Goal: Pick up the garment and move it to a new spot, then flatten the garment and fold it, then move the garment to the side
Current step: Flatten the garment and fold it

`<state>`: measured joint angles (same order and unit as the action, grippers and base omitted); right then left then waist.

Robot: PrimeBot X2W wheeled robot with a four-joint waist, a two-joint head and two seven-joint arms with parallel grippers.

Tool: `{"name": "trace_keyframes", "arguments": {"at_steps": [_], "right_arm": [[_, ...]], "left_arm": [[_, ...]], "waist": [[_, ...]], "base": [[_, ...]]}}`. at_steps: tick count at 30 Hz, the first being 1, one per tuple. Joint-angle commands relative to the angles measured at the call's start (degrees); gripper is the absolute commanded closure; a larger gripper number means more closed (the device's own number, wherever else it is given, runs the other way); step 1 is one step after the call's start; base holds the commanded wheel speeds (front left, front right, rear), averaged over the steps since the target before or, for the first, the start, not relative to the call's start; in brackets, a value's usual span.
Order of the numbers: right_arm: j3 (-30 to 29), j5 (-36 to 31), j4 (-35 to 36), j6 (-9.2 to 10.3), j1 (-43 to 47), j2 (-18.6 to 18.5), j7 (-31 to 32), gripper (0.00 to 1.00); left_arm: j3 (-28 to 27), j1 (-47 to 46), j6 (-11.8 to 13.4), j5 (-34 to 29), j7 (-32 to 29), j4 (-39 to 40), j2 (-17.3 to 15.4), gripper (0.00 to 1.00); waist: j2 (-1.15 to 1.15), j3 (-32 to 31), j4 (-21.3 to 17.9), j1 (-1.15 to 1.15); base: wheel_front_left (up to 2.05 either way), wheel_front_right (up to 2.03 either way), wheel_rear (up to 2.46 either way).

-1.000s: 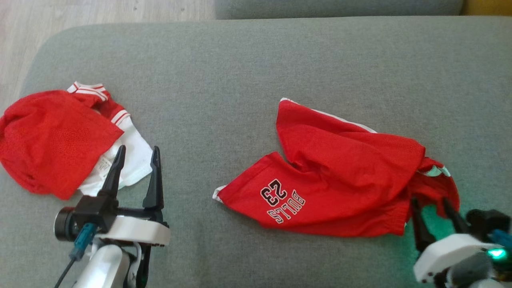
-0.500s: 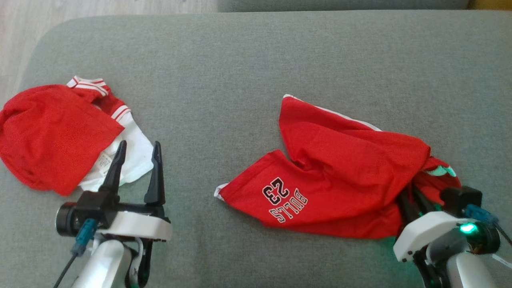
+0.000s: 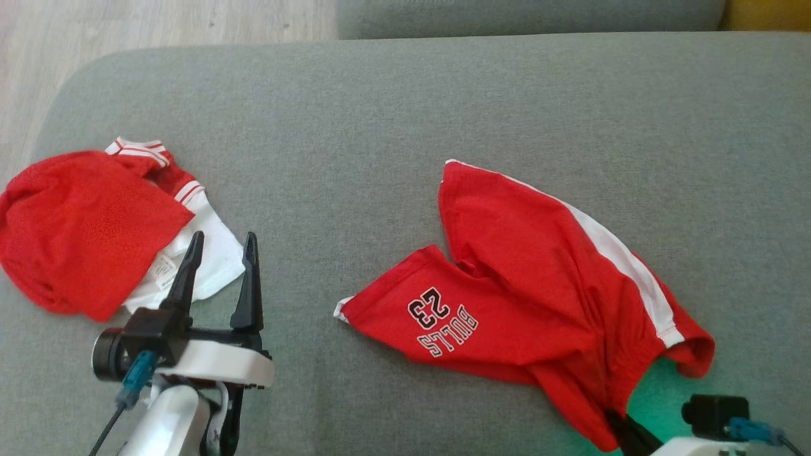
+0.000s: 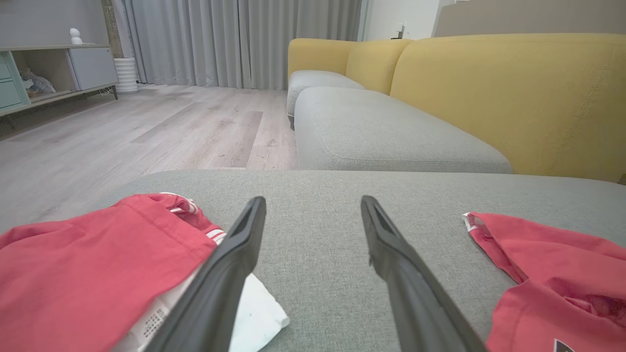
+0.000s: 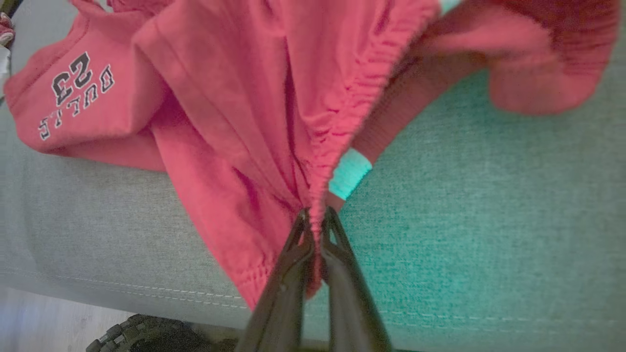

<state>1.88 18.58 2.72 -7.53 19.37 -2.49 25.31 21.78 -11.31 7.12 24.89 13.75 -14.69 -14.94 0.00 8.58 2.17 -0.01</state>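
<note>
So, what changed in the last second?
The right gripper closed on the waistband of the red shorts and pulled it toward the robot; the shorts stretched out, and a white side stripe now shows. The left gripper stayed open, and the red and white clothes beside it did not move.

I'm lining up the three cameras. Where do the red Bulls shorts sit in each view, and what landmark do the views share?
Head view: red Bulls shorts right of centre, reaching the bottom edge.
Left wrist view: red Bulls shorts at the lower right edge.
Right wrist view: red Bulls shorts across the top, waistband pinched in the right end effector.
Shared landmark: the grey cushion beneath them.
</note>
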Motion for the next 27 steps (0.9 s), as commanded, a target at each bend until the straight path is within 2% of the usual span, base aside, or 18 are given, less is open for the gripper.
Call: {"name": "trace_keyframes", "arguments": {"at_steps": [1, 2, 3, 14, 18, 27], "right_arm": [[0.94, 0.25, 2.48, 0.04, -1.48, -0.44, -0.01, 0.83], [0.54, 0.61, 2.97, 0.04, -1.36, -0.43, -0.41, 0.06], [0.03, 0.90, 3.61, 0.04, -1.40, -0.42, -1.17, 0.00], [-9.45, -4.54, 15.36, 0.04, -3.92, -0.40, -9.68, 0.00], [-9.39, -7.09, 18.81, 0.04, -7.82, -0.40, -13.77, 0.00], [-7.01, -8.86, 18.15, 0.04, -10.43, -0.39, -17.42, 0.00]], "left_arm": [[-2.37, -0.98, 0.51, 0.61, 0.67, 1.26, -1.05, 0.00], [-2.37, -0.78, 0.56, 0.68, 0.66, 1.21, -1.09, 0.00], [-2.38, -0.58, 0.61, 0.77, 0.64, 1.19, -1.15, 0.00], [-2.68, 1.26, 1.67, 1.16, 0.04, 1.77, -2.35, 0.00], [-2.53, 1.09, 2.10, 0.96, -0.33, 2.49, -2.62, 0.00], [-1.29, 0.35, 2.46, 0.28, -1.30, 3.79, -2.77, 0.00]], "waist": [[0.00, -0.39, -0.26, 0.01], [0.00, -0.60, -0.39, 0.01], [0.00, -0.79, -0.53, 0.01], [0.00, -2.29, -1.46, 0.01], [0.00, -2.20, -1.28, 0.01], [0.00, -1.95, -0.13, 0.01]], "base": [[0.00, 0.00, 0.00], [0.00, 0.00, 0.00], [0.00, 0.00, 0.00], [0.00, 0.00, 0.00], [0.00, 0.00, 0.00], [0.00, 0.00, 0.00]]}}
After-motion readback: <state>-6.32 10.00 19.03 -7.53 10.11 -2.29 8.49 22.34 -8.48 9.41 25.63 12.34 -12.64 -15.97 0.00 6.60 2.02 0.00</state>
